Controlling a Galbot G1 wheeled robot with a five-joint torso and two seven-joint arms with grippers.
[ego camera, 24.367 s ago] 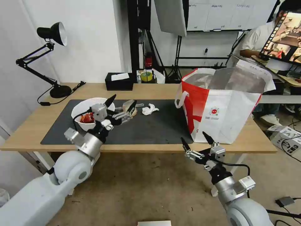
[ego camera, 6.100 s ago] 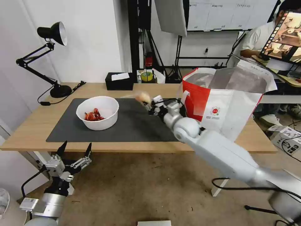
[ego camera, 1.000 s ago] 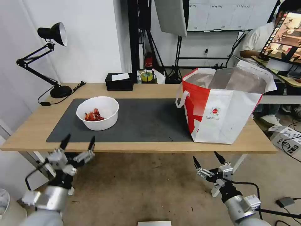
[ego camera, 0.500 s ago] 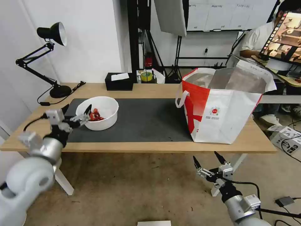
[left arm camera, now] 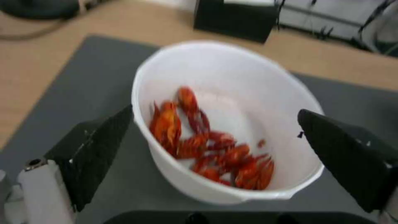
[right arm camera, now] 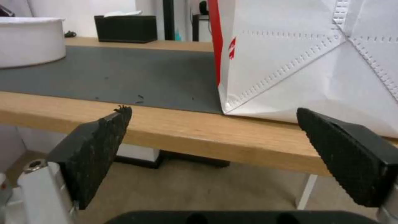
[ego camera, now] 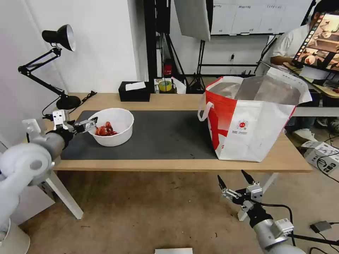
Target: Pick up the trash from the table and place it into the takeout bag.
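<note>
The white round bowl (ego camera: 118, 121) with red shells (ego camera: 104, 130) stands on the left part of the dark grey mat (ego camera: 162, 134) on the table (ego camera: 159, 100). My left gripper (ego camera: 84, 124) is at the bowl's left rim, open. In the left wrist view its fingers (left arm camera: 99, 146) straddle the near side of the bowl (left arm camera: 232, 77), with the shells (left arm camera: 207, 146) between them. The takeout bag (ego camera: 254, 123) stands open at the table's right end. My right gripper (ego camera: 231, 176) hangs open in front of the table's front edge, facing the bag (right arm camera: 311, 62).
A black tissue box (ego camera: 134, 91) sits at the table's back edge and a yellow tape roll behind the table. A black desk lamp (ego camera: 68, 102) stands at the back left corner. A cardboard box (ego camera: 323, 155) lies on the floor at the right.
My left arm moved down and across to the bowl's left side, gripper still open. The right arm moved down a little. Bowl and bag have not moved.
</note>
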